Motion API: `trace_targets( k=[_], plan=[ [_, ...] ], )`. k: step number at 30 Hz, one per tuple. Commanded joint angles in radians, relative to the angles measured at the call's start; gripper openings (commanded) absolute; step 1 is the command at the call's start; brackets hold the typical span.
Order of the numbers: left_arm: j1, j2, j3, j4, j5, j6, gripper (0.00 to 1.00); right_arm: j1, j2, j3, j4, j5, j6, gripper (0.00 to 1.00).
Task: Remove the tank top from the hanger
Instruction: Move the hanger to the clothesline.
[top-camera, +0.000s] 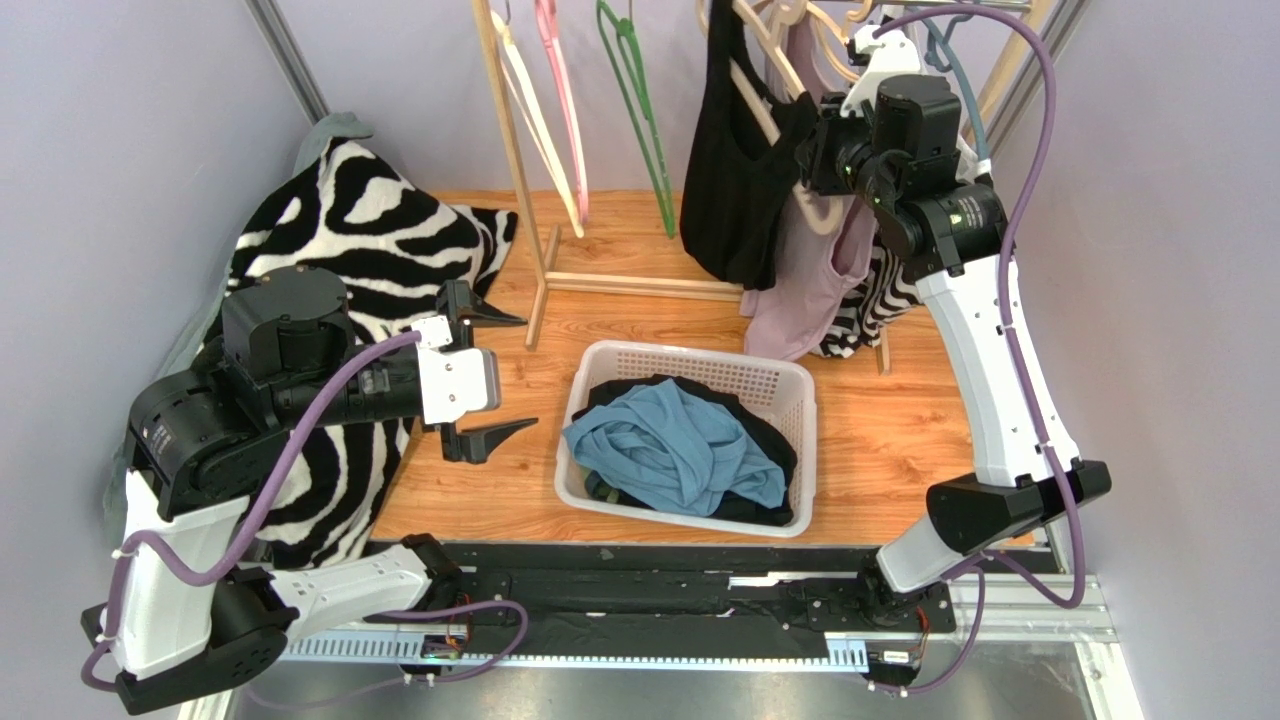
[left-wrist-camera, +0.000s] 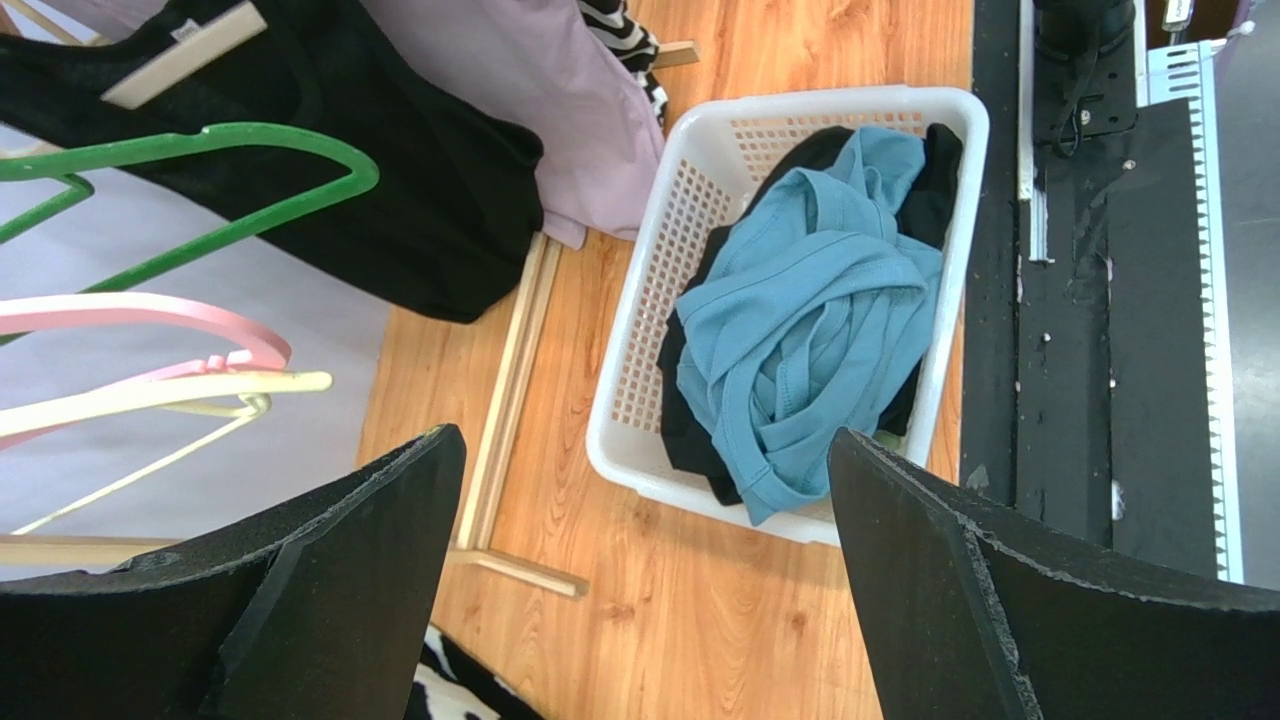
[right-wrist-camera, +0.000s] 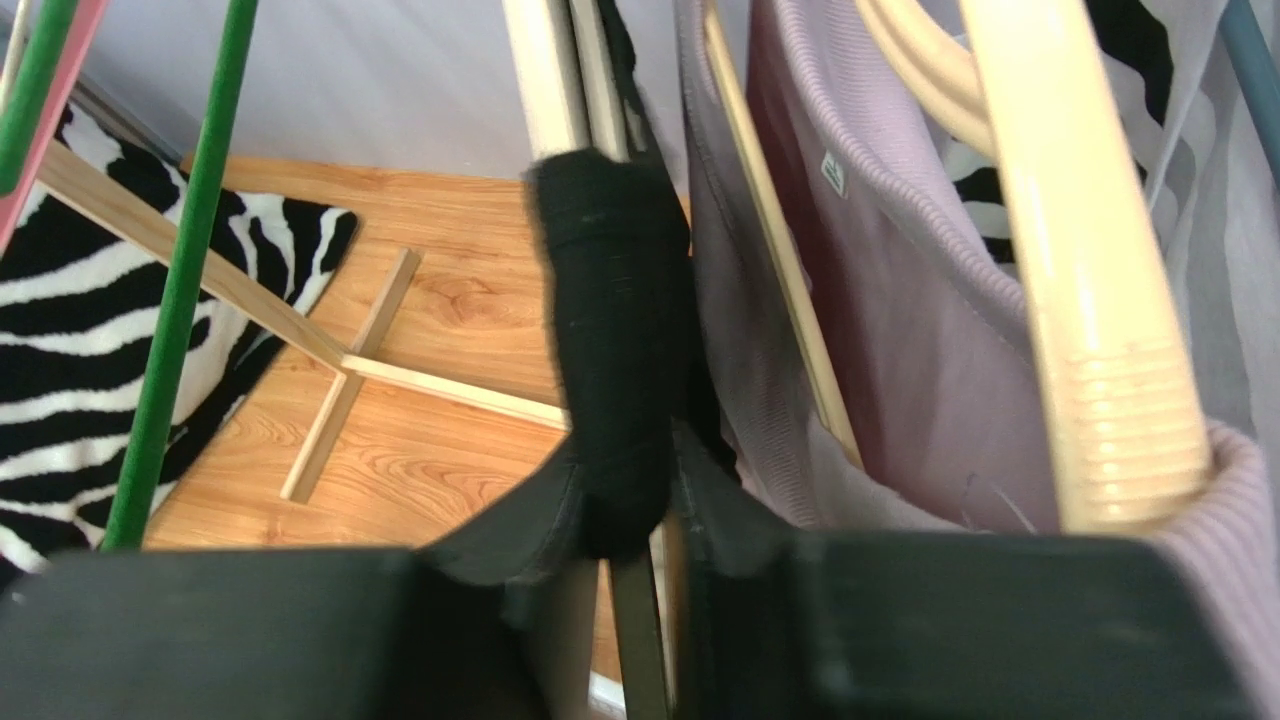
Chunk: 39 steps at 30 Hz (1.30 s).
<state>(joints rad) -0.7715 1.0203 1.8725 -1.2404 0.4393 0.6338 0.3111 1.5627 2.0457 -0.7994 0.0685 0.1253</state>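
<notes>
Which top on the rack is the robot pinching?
The black top: its strap sits between the right gripper's jaws. The lilac top and the striped top hang beside it, outside the jaws.

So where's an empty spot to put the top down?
Bare wood lies between the basket and the rack's foot rail, and between the basket and the right arm. Crowded: the basket, heaped with clothes, and the far right, where the right gripper pinches the black tank top among other tops.
</notes>
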Motion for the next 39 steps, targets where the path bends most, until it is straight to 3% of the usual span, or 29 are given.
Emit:
trace_targets(
  k=[1, 3, 7, 9, 12, 13, 14, 24, 31, 39],
  plan=[
    [0.006, 0.0, 0.011, 0.007, 0.029, -0.016, 0.99, 0.005, -0.056, -0.025, 0.119, -0.009, -0.004, 0.12],
    [0.006, -0.003, 0.005, 0.007, 0.03, -0.016, 0.99, 0.02, -0.067, -0.064, 0.167, -0.004, -0.024, 0.12],
    [0.009, -0.009, -0.001, 0.007, 0.026, -0.016, 0.99, 0.028, -0.047, -0.055, 0.226, 0.002, -0.053, 0.5],
    [0.009, -0.009, -0.004, 0.006, 0.026, -0.014, 0.99, 0.029, -0.015, -0.018, 0.217, 0.008, -0.053, 0.5],
    [0.009, -0.011, -0.004, 0.006, 0.022, -0.013, 0.99, 0.039, 0.023, 0.027, 0.195, 0.04, -0.055, 0.27],
    [0.009, -0.009, -0.004, 0.006, 0.021, -0.013, 0.99, 0.045, 0.026, 0.028, 0.195, 0.056, -0.056, 0.07],
    [0.011, -0.011, -0.003, 0.006, 0.022, -0.013, 0.99, 0.052, 0.026, 0.025, 0.2, 0.071, -0.062, 0.0],
    [0.009, 0.0, 0.002, 0.004, 0.024, -0.013, 0.99, 0.253, 0.026, 0.002, 0.35, 0.327, -0.266, 0.0],
    [0.011, -0.014, -0.007, 0.002, 0.012, -0.009, 0.99, 0.272, 0.056, 0.079, 0.408, 0.382, -0.283, 0.0],
    [0.011, -0.014, -0.01, 0.002, 0.012, -0.008, 0.99, 0.272, -0.042, 0.007, 0.537, 0.427, -0.29, 0.0]
  ],
)
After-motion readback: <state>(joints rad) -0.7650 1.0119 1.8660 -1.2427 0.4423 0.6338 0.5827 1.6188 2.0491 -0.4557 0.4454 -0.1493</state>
